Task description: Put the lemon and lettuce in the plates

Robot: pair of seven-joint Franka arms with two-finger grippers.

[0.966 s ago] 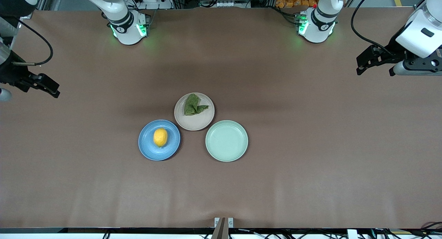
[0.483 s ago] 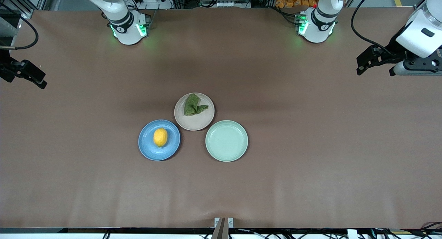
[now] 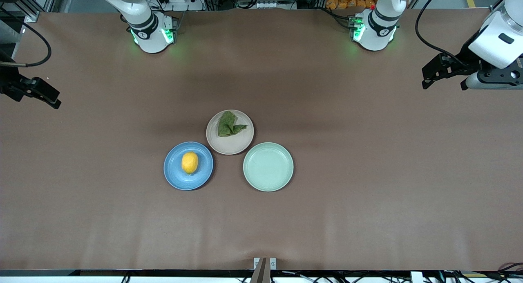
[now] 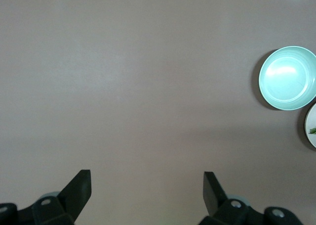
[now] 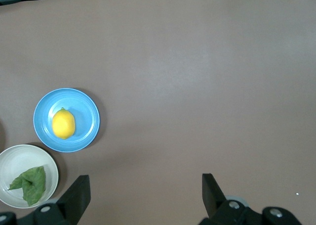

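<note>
The yellow lemon (image 3: pixel 189 162) (image 5: pixel 63 124) lies in the blue plate (image 3: pixel 171 176) (image 5: pixel 89 106). The dark green lettuce (image 3: pixel 229 124) (image 5: pixel 30 184) lies in the beige-pink plate (image 3: pixel 233 146) (image 5: pixel 15 160), which is just short of touching the blue one and sits farther from the front camera. My right gripper (image 3: pixel 41 99) (image 5: pixel 145 182) hangs open and empty over bare table at the right arm's end. My left gripper (image 3: pixel 443 86) (image 4: pixel 146 179) hangs open and empty over the left arm's end of the table. Both are well apart from the plates.
A pale mint green plate (image 3: pixel 268 167) (image 4: pixel 288 77) with nothing in it sits beside the other two, toward the left arm's end. Brown table surface (image 3: pixel 367 193) spreads around the plates. The arm bases (image 3: pixel 151 33) stand along the table's edge farthest from the front camera.
My right gripper drew back toward the right arm's end of the table, then came slightly back toward the plates. The left arm, the plates and the food have not moved.
</note>
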